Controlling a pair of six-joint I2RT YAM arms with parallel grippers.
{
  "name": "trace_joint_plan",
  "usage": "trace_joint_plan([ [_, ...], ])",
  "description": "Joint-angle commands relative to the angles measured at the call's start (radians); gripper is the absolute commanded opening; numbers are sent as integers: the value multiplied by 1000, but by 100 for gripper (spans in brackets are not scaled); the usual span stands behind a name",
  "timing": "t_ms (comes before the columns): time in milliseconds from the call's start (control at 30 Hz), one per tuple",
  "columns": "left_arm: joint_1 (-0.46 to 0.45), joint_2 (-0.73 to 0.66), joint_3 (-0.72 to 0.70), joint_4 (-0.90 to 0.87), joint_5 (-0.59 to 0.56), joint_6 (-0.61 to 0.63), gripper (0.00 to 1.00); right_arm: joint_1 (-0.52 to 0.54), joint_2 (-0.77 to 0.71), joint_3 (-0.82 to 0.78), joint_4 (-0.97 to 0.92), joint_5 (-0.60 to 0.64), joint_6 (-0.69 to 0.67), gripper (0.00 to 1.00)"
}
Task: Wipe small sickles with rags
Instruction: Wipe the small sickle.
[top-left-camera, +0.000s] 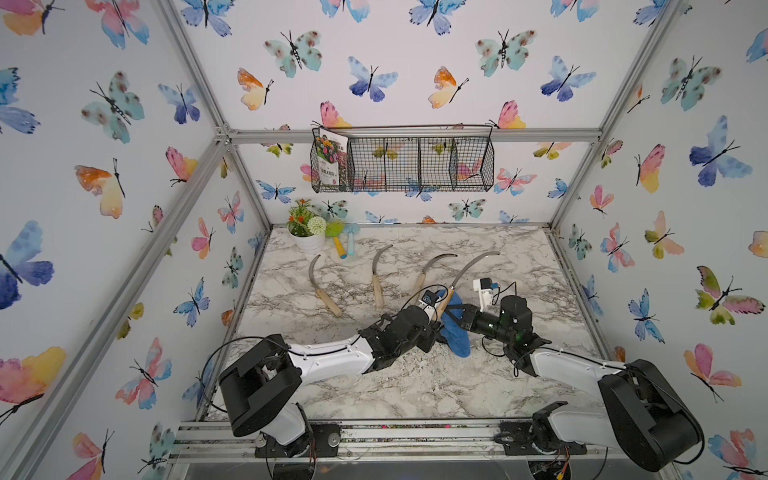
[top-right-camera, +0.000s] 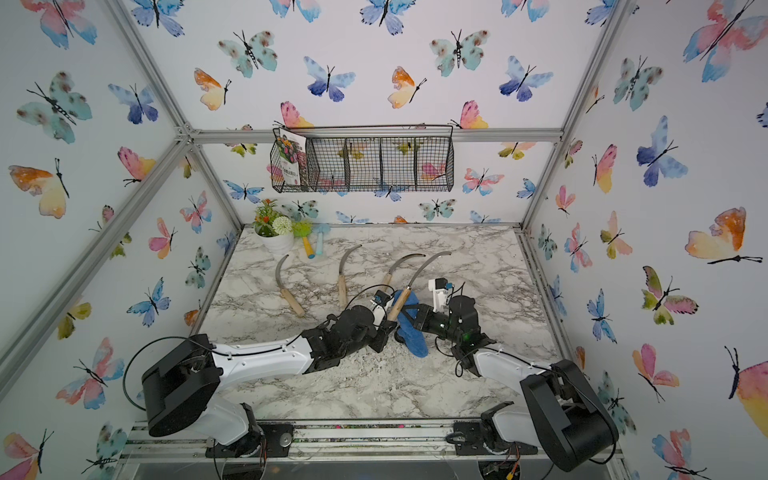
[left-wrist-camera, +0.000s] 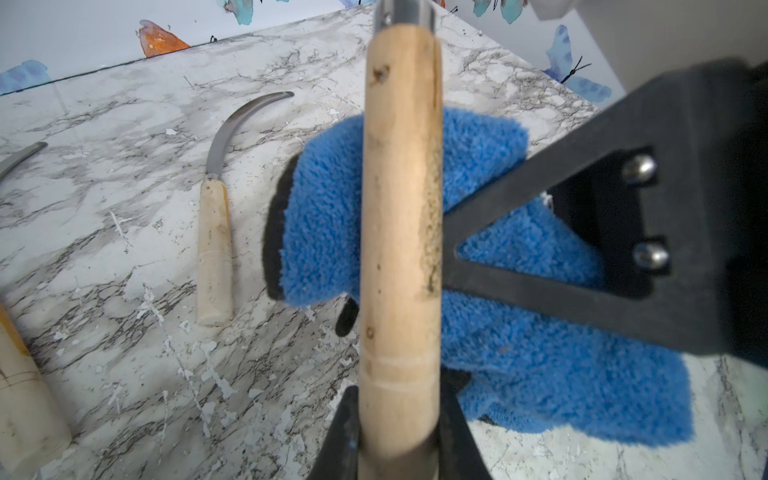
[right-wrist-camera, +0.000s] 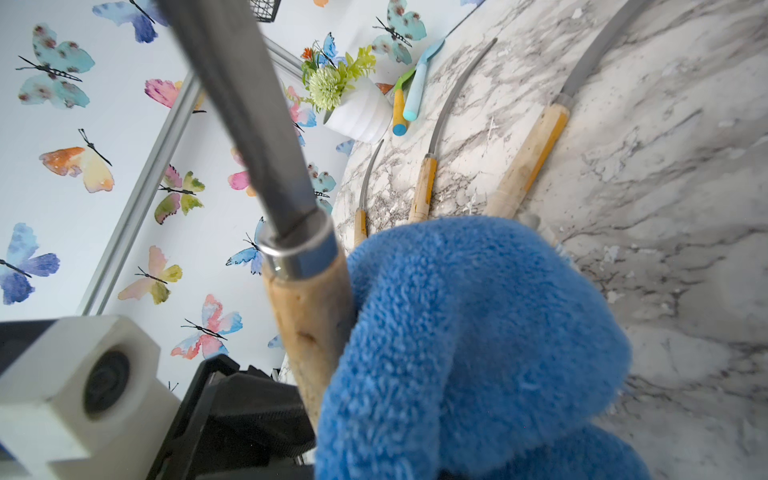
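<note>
My left gripper (top-left-camera: 435, 316) is shut on the pale wooden handle (left-wrist-camera: 399, 249) of one small sickle, whose grey blade (top-left-camera: 473, 266) rises toward the back wall. The blue fluffy rag (top-left-camera: 456, 332) is pressed against that handle from the right, near the metal collar (right-wrist-camera: 299, 249). My right gripper (top-left-camera: 458, 314) is shut on the rag (right-wrist-camera: 478, 332), and the cloth hides its jaws in the right wrist view. Three other small sickles (top-left-camera: 322, 286) (top-left-camera: 378, 274) (top-left-camera: 428, 270) lie in a row on the marble table (top-left-camera: 415, 386).
A white pot of flowers (top-left-camera: 309, 232) stands at the back left of the table, with yellow and light-blue handled toy tools (top-left-camera: 345, 245) beside it. A black wire basket (top-left-camera: 436, 166) holding a seed packet hangs on the back wall.
</note>
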Motion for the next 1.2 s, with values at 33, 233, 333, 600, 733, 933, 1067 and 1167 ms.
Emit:
trace_joint_plan([
  [33,-1,21,8,-35,-15,-3,0,111,-17,-29,98,-21,-10,3],
  [233,-1,35,23,-46,-23,-13,0,142,-49,-48,96,-11,1,3],
  [333,-1,49,30,-58,-66,-20,0,142,-107,-27,23,10,-22,3],
  [600,-1,66,14,-70,-149,-42,0,128,-237,39,-150,128,-66,3],
  [733,-9,56,-6,-55,-148,-46,0,69,-212,71,-166,106,-60,3],
  [933,-11,41,-26,-40,-149,-46,0,52,-137,114,-166,58,-65,3],
  [1067,-11,14,-31,-36,-142,-46,0,55,-54,44,-8,-14,-2,3],
  [1167,-8,4,-25,-41,-150,-52,0,72,-18,-13,73,-28,23,3],
])
